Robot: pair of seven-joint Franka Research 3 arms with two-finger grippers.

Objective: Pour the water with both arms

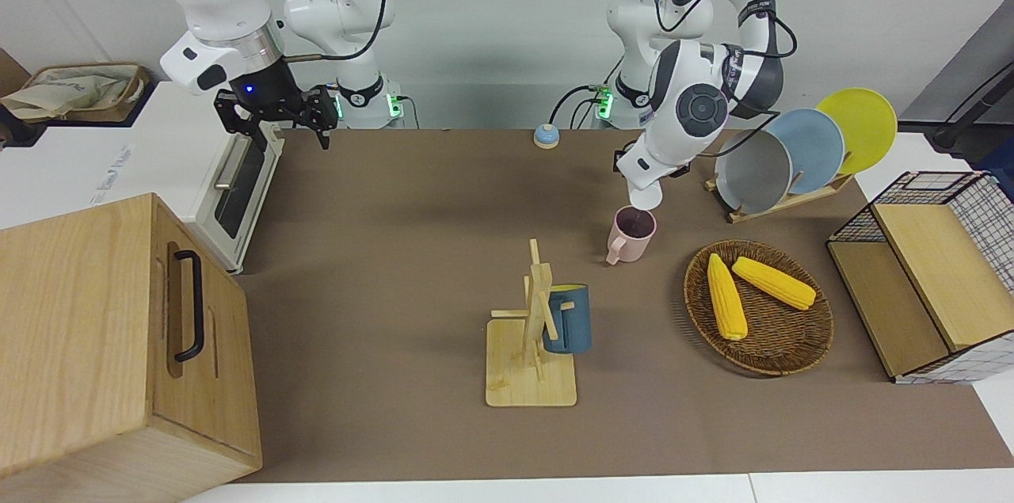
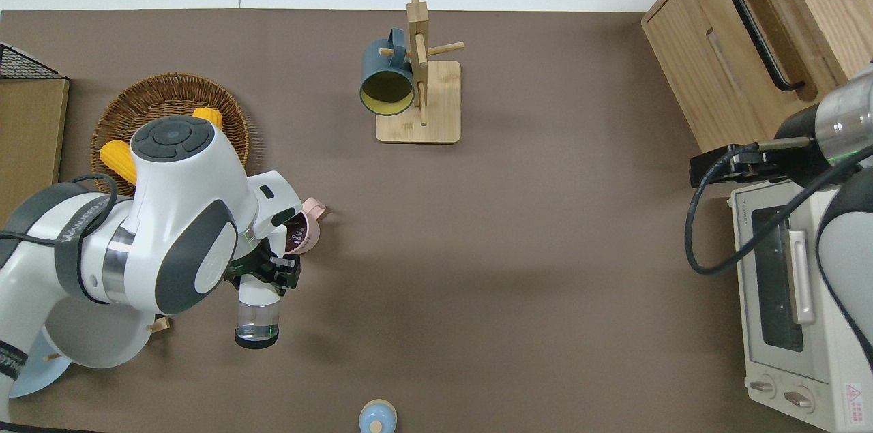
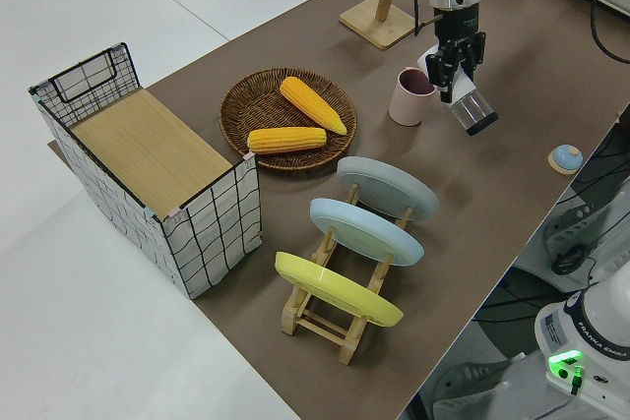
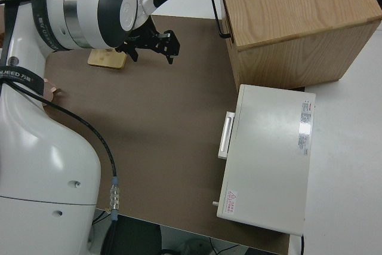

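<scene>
Left gripper (image 2: 262, 274) clamped on clear bottle (image 2: 256, 320), tipped over pink mug (image 2: 302, 232). Keep mouth over rim, tilt slowly. Right gripper (image 1: 273, 123) parked, jaws apart.

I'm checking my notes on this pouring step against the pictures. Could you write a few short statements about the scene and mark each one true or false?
1. The left pincer holds a clear bottle tipped toward the pink mug. True.
2. The pink mug hangs on the wooden mug rack. False: it stands on the table; the blue mug hangs on the rack.
3. Two corn cobs lie in the wicker basket. True.
4. The right pincer grips the blue mug. False: its fingers are open and hold nothing.
5. The plate rack holds three plates. True.
</scene>
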